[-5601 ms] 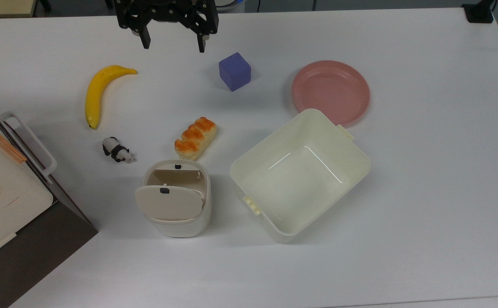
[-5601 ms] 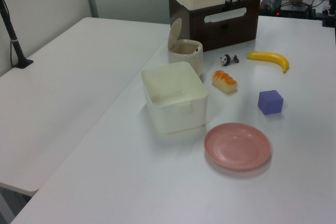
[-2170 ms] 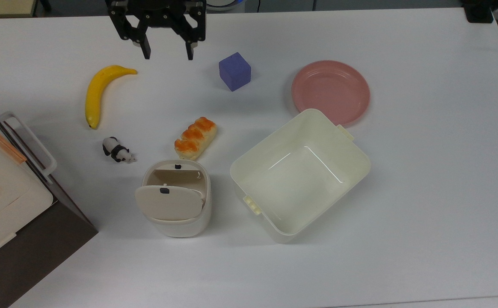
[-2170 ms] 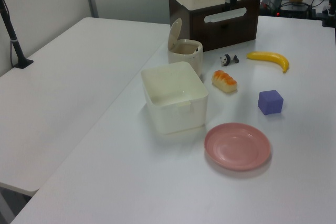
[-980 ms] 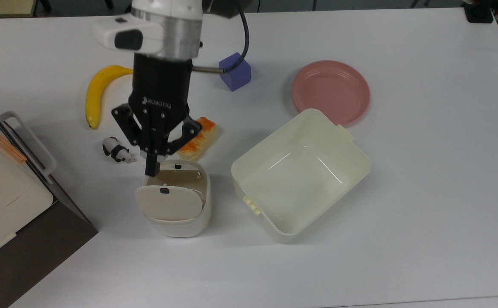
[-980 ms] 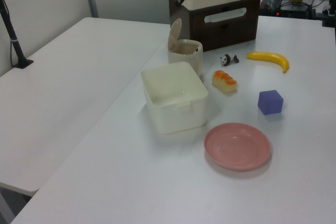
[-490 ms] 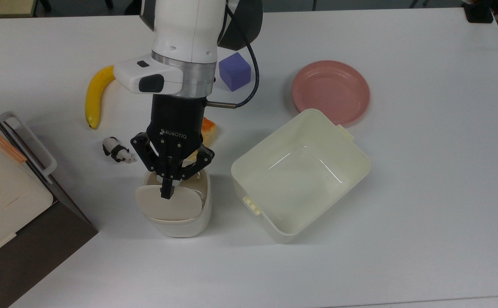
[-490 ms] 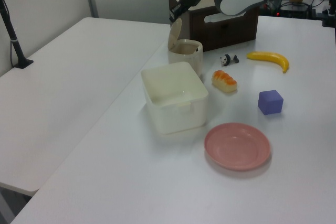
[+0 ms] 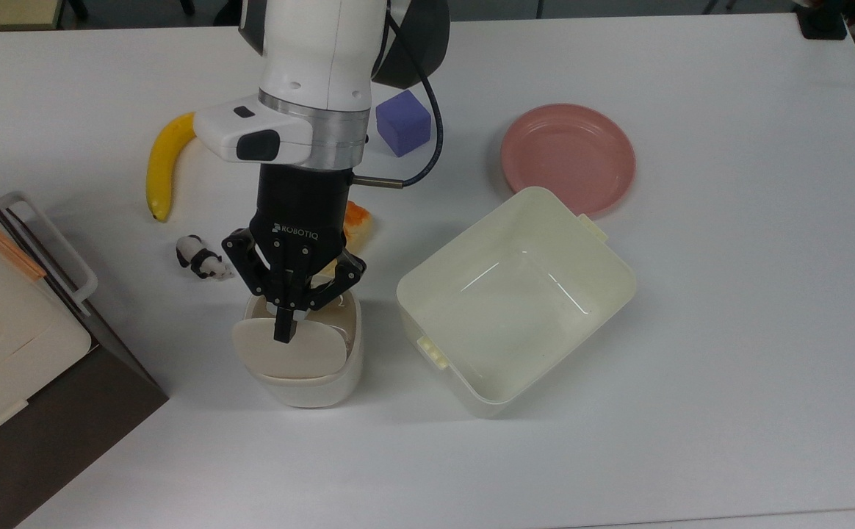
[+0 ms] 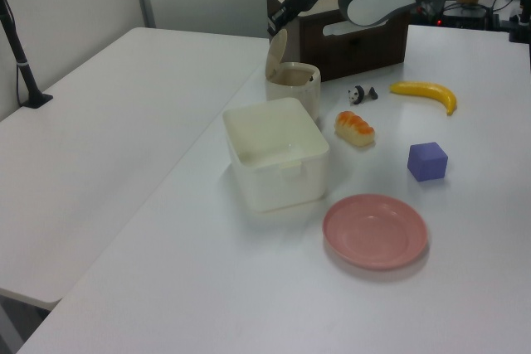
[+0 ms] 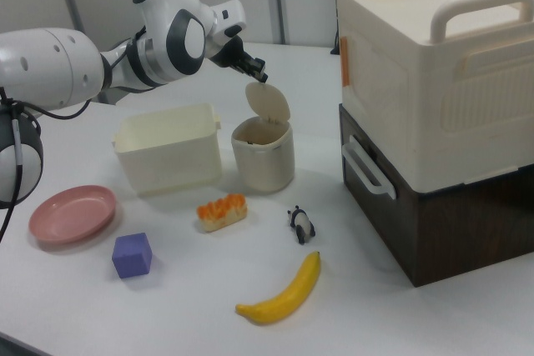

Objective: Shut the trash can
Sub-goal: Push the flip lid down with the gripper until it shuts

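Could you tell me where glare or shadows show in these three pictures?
Top view: bright streaks of glare lie on the floor of the large cream rectangular plastic tub, and the small cream-white plastic trash can casts a soft shadow on the white table. Left view: the pink round plate throws a faint shadow. Right view: the yellow banana has a soft shadow beneath it.

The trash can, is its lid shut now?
No, the trash can is open: its lid stands up in the right view, with the gripper above it.
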